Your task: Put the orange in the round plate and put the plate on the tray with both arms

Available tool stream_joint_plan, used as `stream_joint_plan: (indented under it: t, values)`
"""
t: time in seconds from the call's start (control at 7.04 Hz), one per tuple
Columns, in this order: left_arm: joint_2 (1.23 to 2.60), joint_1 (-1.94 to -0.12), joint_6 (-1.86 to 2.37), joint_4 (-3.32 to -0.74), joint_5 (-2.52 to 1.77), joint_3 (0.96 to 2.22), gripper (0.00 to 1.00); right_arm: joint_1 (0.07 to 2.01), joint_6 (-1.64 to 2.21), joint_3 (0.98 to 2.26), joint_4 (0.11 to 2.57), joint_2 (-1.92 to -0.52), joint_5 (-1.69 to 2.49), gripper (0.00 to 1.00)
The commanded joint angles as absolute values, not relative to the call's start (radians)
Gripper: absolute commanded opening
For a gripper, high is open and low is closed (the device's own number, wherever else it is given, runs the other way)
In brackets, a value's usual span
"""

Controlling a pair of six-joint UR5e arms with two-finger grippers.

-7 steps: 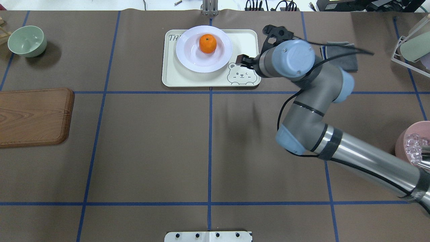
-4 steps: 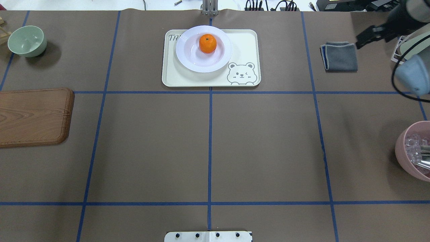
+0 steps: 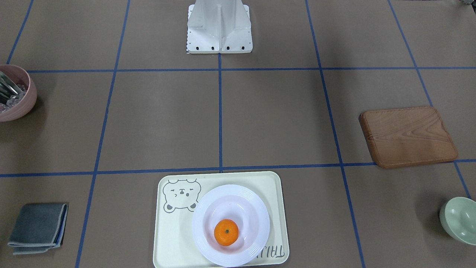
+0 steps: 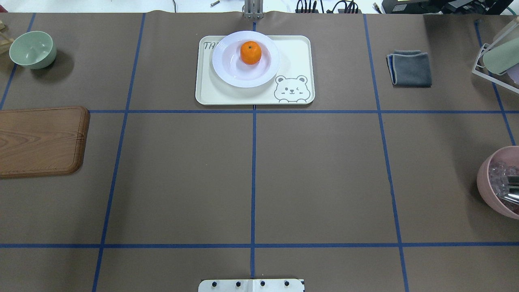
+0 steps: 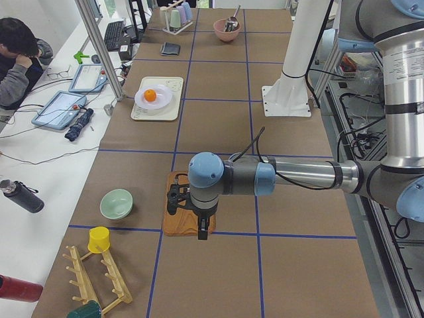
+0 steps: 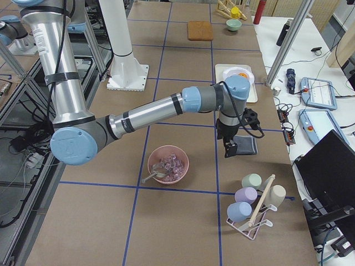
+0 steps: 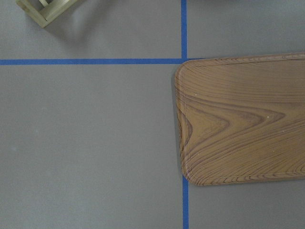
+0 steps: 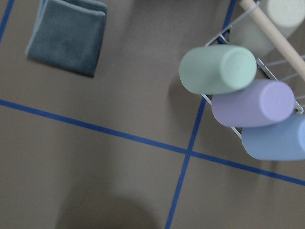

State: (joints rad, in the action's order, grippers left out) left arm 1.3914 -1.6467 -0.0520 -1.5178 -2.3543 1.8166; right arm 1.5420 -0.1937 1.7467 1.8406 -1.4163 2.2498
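Note:
The orange (image 4: 250, 52) (image 3: 226, 232) lies in the deep centre of the white round plate (image 4: 227, 71) (image 3: 256, 212). The plate rests on the cream bear tray (image 4: 211, 95) (image 3: 167, 242) at the table's far middle. No arm shows in the overhead or front views. In the exterior left view my left gripper (image 5: 202, 230) hangs over the wooden board (image 5: 180, 224), far from the tray. In the exterior right view my right gripper (image 6: 229, 145) hangs by the grey cloth (image 6: 245, 147). Both are open.
A green bowl (image 4: 32, 48) and the wooden board (image 4: 40, 140) lie on the left. The grey cloth (image 4: 409, 68), a cup rack (image 4: 496, 56) and a pink bowl (image 4: 492, 186) with cutlery are on the right. A person (image 5: 20, 59) sits beyond the far edge.
My right arm, which was beside the tray's right edge, has swung away to the right and left the overhead view. Orange, plate and tray have not moved.

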Motion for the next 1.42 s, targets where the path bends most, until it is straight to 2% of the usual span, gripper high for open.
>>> stream_joint_plan:
  t: [0.0, 0.28, 0.71, 1.28]
  values:
    - [1.391, -1.646, -0.054, -1.519, -2.353, 1.816, 0.99, 1.568, -0.222, 1.749, 1.757, -1.584, 2.249, 1.00]
    - [1.391, -1.646, -0.055, -1.520, -2.353, 1.815, 0.99, 1.568, -0.216, 1.746, 1.640, -1.673, 2.253, 1.00]
    - [1.391, -1.644, -0.055, -1.520, -2.355, 1.812, 0.99, 1.569, -0.222, 1.714, 1.647, -1.692, 2.243, 1.00]
    - [1.391, -1.646, -0.057, -1.519, -2.355, 1.812, 0.99, 1.569, -0.224, 1.769, 1.643, -1.683, 2.232, 1.00]
